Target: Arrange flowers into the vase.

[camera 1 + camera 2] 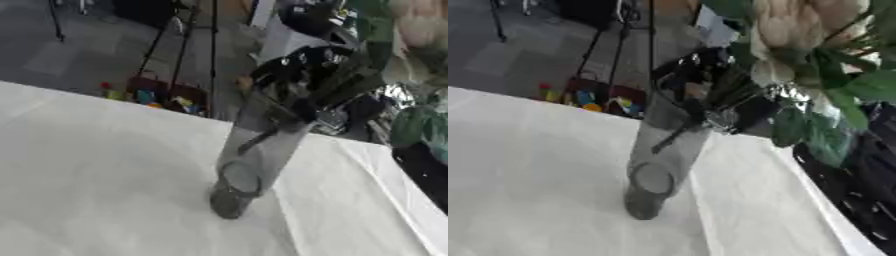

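Left eye view: glass vase (254,160) at frame centre, leaning toward the upper right, base on the white worktop (96,170), mouth near the worktop's far edge. Above the mouth, upper right of centre, a dark hand (293,67) among green stems (350,82); probably the right hand, coming from the upper right, curled round the stems. One dark stem end (258,140) already inside the glass, slanting down. Best done by lining the stems up with the vase's axis before lowering, keeping the bunch together, and avoiding any sideways push on the rim, likely enough to tip so tall a vase. Left hand nowhere to be seen. Right eye view: cream flowers (798,30) and leaves (833,100) filling the upper right, up and to the right of the vase mouth. Wide bare worktop at left and bottom, good room for steadying or repositioning; at right, the worktop edge running diagonally to the lower right corner, well clear of the vase, so ample margin there.
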